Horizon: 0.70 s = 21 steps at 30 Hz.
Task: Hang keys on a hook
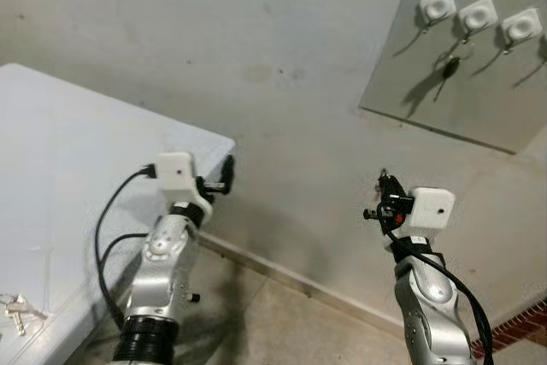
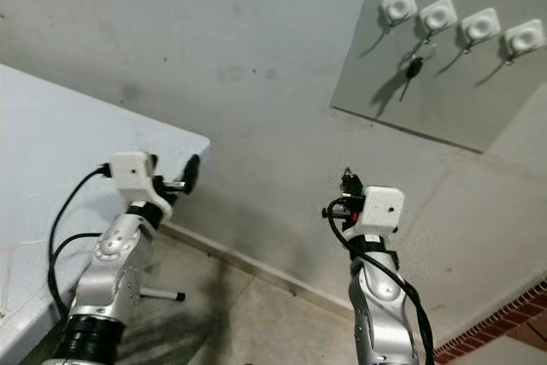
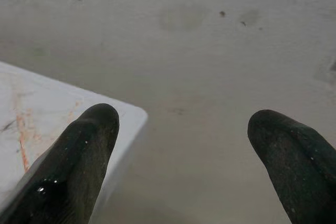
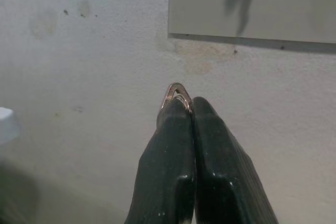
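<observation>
A stained, pale plaster wall [image 1: 273,57] fills the background, meeting a tiled floor [image 1: 282,314] along a low skirting line. High on the wall hangs a grey panel [image 2: 444,100] carrying a row of four white hooks [image 2: 438,14]. A dark-headed key [image 2: 413,67] dangles from the second hook from the left, its long axis running down and slightly leftward, blade end lowest, with its shadow cast on the panel beside it.

At the robot's left stands a white table [image 1: 68,151], its rounded corner close to the wall. Near the table's front edge lies a second bunch of keys [image 1: 15,309], flat on the top.

The right gripper [image 4: 182,107] is raised in front of the wall below the panel, well apart from the hooks. Its two black fingers [image 4: 168,150] are pressed tightly together, and a thin metal key ring [image 4: 176,90] pokes out in a small loop from between their tips, pointing toward the wall. Whether a key hangs from this ring cannot be told.

The left gripper [image 3: 181,145] is held up just beside the table corner, its fingers [image 3: 84,156] spread wide apart and grasping nothing, aimed at the wall.
</observation>
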Motion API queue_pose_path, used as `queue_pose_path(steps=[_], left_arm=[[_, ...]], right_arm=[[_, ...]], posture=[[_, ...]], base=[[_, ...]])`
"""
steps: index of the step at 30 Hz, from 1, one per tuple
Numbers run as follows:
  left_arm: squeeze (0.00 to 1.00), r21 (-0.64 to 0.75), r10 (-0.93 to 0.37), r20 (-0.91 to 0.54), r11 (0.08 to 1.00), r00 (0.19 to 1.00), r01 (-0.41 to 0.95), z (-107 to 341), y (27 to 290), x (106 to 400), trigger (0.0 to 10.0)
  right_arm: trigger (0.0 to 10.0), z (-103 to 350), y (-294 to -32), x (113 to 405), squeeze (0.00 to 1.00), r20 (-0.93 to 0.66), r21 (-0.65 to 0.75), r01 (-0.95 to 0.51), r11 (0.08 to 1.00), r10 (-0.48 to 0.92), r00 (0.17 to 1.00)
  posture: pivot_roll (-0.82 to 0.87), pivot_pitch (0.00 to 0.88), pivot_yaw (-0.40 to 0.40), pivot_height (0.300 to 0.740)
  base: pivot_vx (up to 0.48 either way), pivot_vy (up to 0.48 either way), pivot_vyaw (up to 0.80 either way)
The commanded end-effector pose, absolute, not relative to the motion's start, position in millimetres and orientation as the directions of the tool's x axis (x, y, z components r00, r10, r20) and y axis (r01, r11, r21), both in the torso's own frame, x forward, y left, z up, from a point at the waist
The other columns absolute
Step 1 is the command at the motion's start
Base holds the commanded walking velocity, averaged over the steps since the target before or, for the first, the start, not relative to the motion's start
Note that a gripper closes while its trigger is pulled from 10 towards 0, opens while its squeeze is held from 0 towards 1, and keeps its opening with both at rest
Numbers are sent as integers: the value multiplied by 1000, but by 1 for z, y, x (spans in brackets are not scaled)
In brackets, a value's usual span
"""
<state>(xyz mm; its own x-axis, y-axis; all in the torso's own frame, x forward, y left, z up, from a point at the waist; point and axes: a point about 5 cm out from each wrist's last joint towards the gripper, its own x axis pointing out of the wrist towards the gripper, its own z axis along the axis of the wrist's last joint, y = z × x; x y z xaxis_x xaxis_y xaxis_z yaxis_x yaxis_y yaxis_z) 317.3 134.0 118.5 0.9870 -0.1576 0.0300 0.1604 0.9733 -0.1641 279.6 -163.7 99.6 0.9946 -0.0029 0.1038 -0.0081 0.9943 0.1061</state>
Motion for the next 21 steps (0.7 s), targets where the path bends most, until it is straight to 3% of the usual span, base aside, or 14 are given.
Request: queue_pose_path(steps=[1,21], left_arm=[[0,-148,-169,34,974,985,173,122,132,319,10000],[0,-169,-162,39,971,986,167,120,129,315,10000]], right_arm=[[10000,102,-166,280,0,114,102,4,995,-16,993],[10000,104,-169,282,0,111,89,-4,996,-6,994]], posture=[[13,0,-35,740],[18,0,-62,740]], base=[[0,0,-763],[0,0,-760]])
